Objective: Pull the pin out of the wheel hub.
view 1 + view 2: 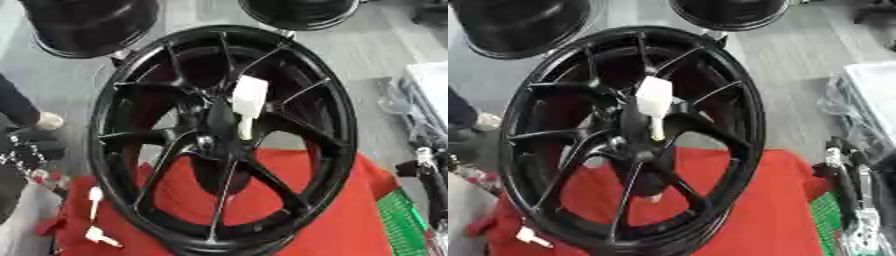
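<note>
three black wheels [223, 135], three white pins [248, 102]

Standing here, I can read no lettering, number or brand on the glossy black spoked alloy wheel [219, 140] (nor on the white plastic pin [248, 102] at its hub).

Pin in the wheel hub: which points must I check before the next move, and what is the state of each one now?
1. Pin sits in the hub of the wheel: ok.
2. Pin's white head is uncovered: ok.
3. Wheel stands upright on the red cloth: ok.
4. Right hand is at the pin: not ok, it is at the right edge.
5. Left hand is ready: cannot tell.
</note>
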